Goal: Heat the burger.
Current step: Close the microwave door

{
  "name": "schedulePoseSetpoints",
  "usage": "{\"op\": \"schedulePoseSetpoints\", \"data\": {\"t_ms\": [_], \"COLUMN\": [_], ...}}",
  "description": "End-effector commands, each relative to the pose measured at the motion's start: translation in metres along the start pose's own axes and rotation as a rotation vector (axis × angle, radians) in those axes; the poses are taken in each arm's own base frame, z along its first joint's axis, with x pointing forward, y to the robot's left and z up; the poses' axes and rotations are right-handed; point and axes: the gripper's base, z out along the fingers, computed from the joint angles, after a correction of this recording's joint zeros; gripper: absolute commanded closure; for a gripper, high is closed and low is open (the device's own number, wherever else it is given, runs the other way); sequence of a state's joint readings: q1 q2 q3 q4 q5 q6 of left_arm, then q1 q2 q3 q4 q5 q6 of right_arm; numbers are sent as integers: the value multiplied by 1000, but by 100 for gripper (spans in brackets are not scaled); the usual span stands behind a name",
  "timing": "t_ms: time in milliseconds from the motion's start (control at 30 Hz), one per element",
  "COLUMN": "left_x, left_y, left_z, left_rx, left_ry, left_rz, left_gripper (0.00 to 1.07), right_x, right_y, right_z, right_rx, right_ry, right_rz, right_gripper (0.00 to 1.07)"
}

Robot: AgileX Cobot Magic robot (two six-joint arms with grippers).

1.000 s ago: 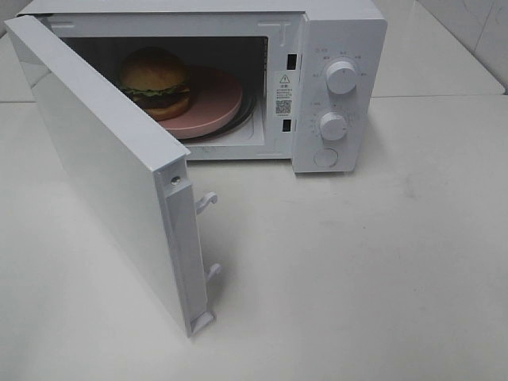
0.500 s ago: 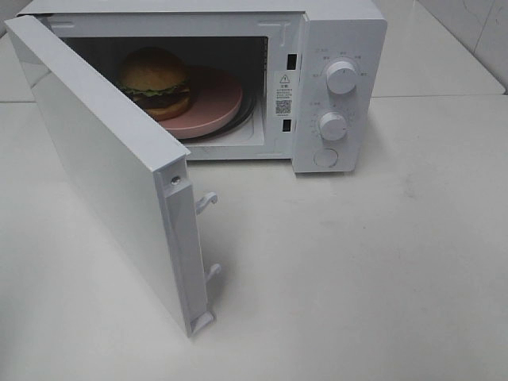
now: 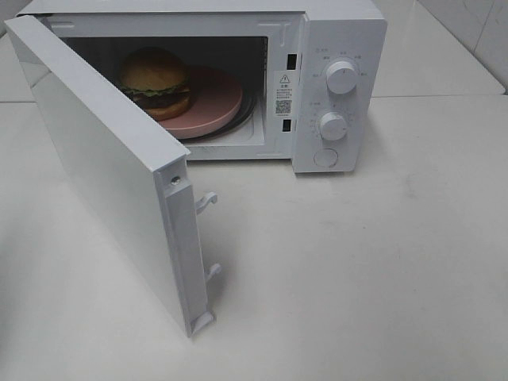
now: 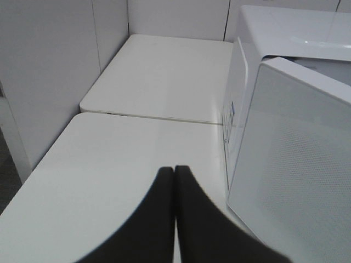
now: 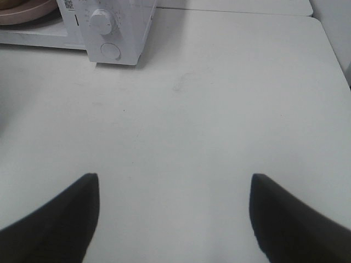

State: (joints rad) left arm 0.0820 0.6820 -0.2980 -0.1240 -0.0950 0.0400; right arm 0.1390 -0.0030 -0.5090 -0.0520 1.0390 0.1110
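**High view.** The burger [image 3: 155, 79] is sitting on a pink plate [image 3: 214, 99] inside the microwave [image 3: 341, 32], toward the hinge side of the cavity. The door [image 3: 103, 182] is standing wide open, swung out over the tabletop [image 3: 357, 270]. Neither tool is showing here, so both are lying well apart from the burger. The upper knob [image 3: 341, 77], the lower knob [image 3: 332, 125] and the round button [image 3: 325, 157] are facing front, with no tool near them.

**Left wrist view.** The left tool [image 4: 174, 171] is hanging over bare tabletop with its jaws pressed fully together, gripping nothing. The outer face of the open door is standing just ahead of it and off to one side, near but not touching.

**Right wrist view.** The right tool [image 5: 174, 178] is holding its jaws wide apart with nothing between them. The knobs and button are lying well ahead of it, across bare tabletop.

**Progress, as judged.** Loading is looking complete, since the burger is already resting in the cavity. What is remaining is closing the door, probably by a push from the left tool, and setting the knobs to start heating.
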Motion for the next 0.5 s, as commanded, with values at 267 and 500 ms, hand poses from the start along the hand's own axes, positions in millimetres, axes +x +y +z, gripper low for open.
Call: {"op": "schedulePoseSetpoints", "data": {"t_ms": [267,500], "left_x": [23,39], "left_y": [-3,-16], "left_z": [37,60], "left_rx": [52,208], "left_ry": [-100,-75], "left_rz": [70,44], "left_gripper": [107,107], "right_x": [2,2], "right_y": [0,0], "right_z": [-3,-3], "right_rx": [6,6], "right_ry": [-28,-28], "right_rz": [-3,-3], "right_gripper": [34,34]}}
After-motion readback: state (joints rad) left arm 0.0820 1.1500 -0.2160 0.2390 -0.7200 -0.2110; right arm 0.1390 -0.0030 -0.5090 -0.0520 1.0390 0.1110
